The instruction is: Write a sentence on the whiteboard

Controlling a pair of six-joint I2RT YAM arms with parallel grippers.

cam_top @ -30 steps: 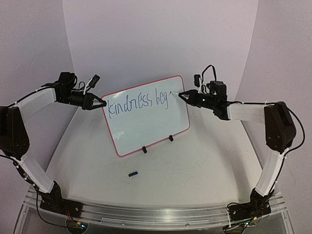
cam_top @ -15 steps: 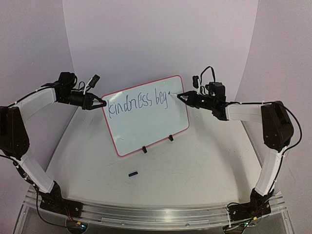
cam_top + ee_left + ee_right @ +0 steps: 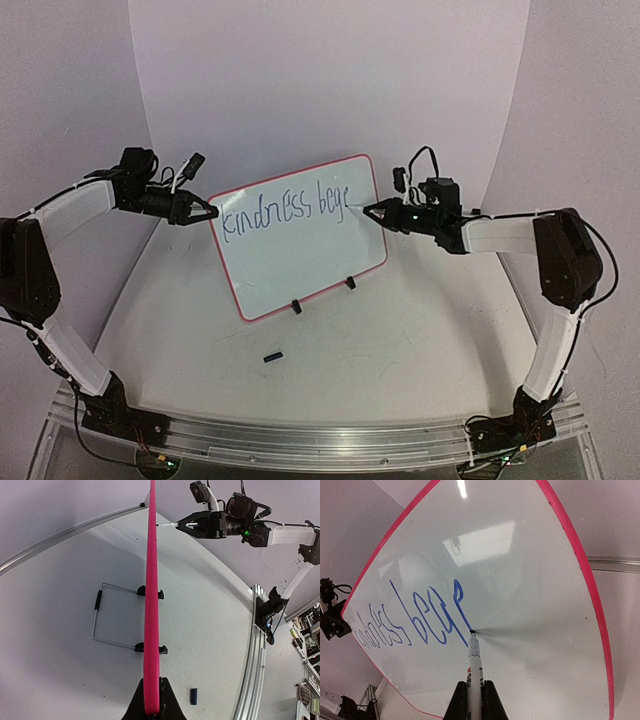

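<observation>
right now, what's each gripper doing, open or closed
Left gripper: closed on the whiteboard, at its left edge.
Right gripper: closed on the marker pen, tip touching the board.

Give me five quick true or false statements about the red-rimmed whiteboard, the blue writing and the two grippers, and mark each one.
1. The right gripper holds a white marker pen whose tip touches the red-rimmed white whiteboard. True.
2. The left gripper hangs open, clear of the whiteboard. False: it is shut on the whiteboard's red rim.
3. The dark-blue handwritten writing fills one line only. True.
4. The whiteboard lies flat. False: it stands propped on two small black feet.
5. A small dark piece lies on the white table in front of the whiteboard. True.
</observation>
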